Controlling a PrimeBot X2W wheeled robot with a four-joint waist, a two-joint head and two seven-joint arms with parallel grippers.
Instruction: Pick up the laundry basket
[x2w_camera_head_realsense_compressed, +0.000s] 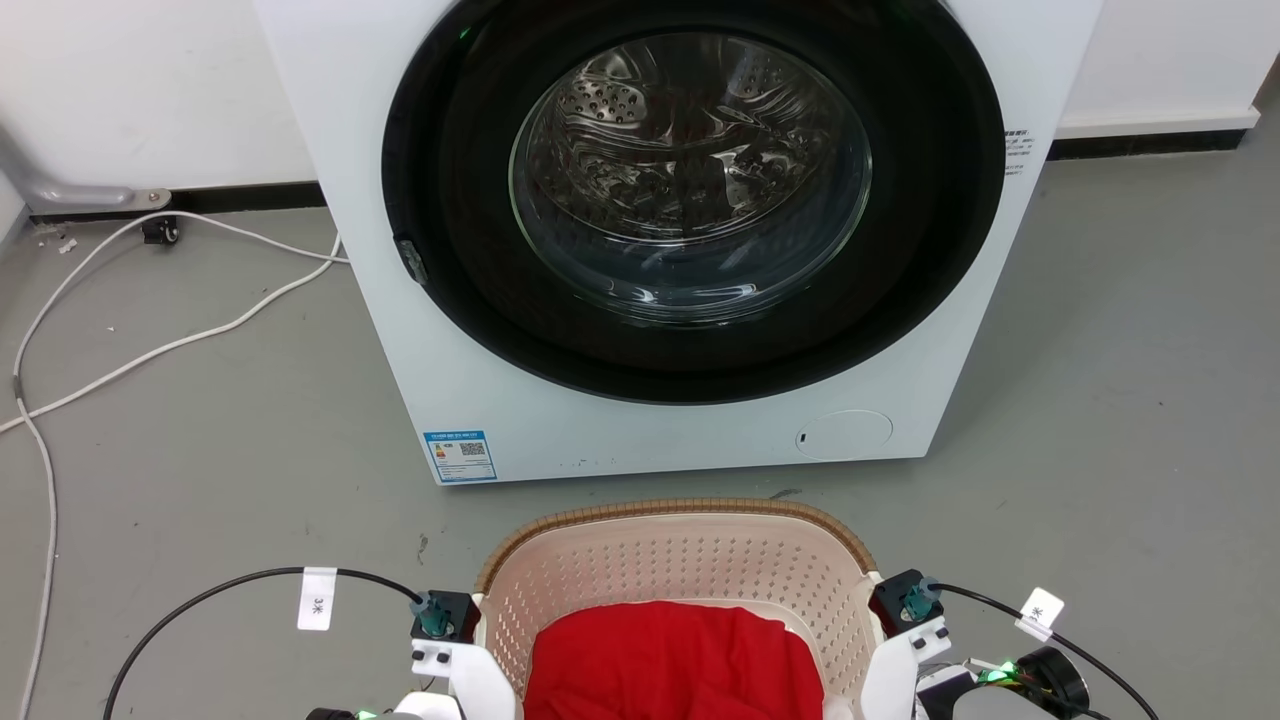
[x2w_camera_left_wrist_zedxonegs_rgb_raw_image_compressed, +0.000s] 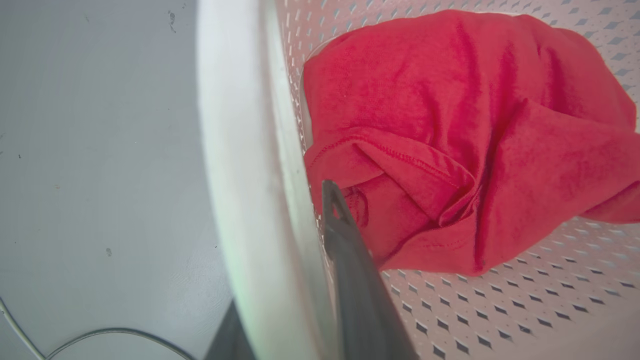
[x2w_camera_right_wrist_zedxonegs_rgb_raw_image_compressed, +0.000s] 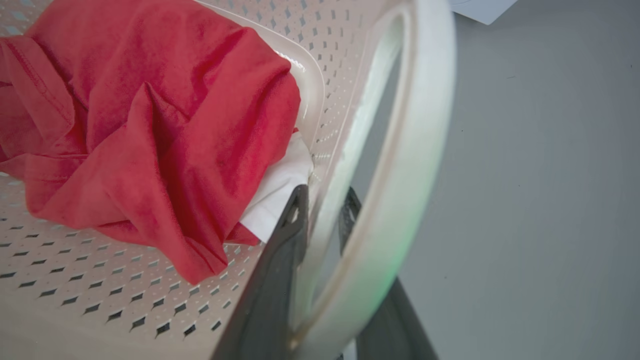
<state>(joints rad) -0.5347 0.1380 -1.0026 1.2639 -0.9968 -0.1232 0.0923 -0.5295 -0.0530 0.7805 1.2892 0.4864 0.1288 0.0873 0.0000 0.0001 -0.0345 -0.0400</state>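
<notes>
Your basket (x2w_camera_head_realsense_compressed: 680, 560) is right in front of the washer (x2w_camera_head_realsense_compressed: 600, 440), between both tools, with a red cloth (x2w_camera_head_realsense_compressed: 670, 660) heaped inside. Right tool (x2w_camera_right_wrist_zedxonegs_rgb_raw_image_compressed: 325, 200) is clamped across the right side wall, one finger inside, one outside. Left tool (x2w_camera_left_wrist_zedxonegs_rgb_raw_image_compressed: 290, 260) pinches the left wall likewise, its outer finger mostly hidden behind the rim.
</notes>
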